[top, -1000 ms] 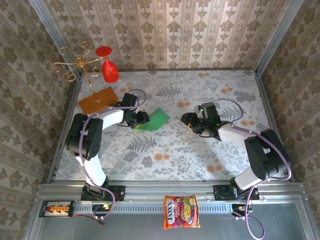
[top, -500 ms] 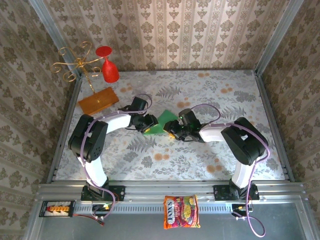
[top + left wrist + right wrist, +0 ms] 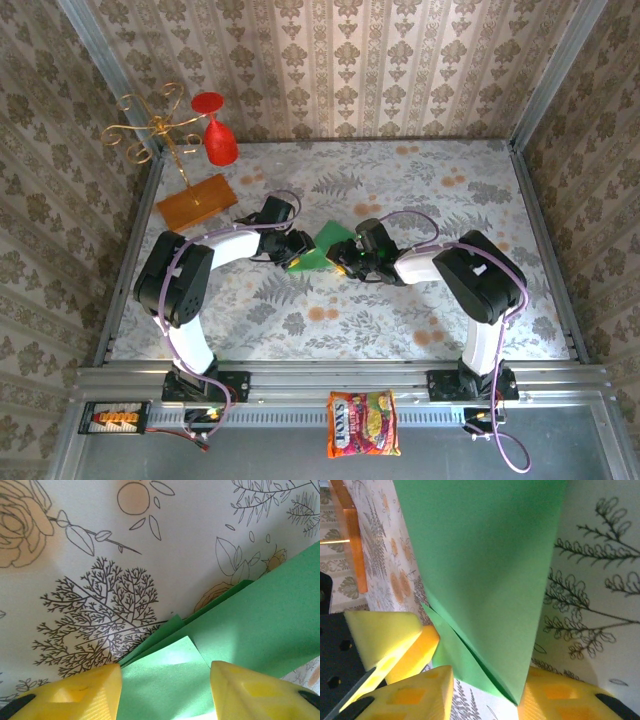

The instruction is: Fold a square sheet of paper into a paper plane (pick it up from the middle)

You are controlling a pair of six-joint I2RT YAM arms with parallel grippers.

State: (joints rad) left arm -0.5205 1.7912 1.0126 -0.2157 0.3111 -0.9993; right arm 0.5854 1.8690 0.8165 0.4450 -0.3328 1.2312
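Both grippers are seen part open, set nose to nose at mid-table. Left gripper (image 3: 165, 672): paper (image 3: 260, 615) lies between the fingers, not pinched. Right gripper (image 3: 485, 687): a folded corner is straddled and one finger touched by it; no clamp is made out. Paper is noted bright green, creased, layers overlapping. Board (image 3: 197, 200) and stand (image 3: 150, 125) with red glass (image 3: 216, 142) are seen far left, packet (image 3: 362, 423) by the near rail.
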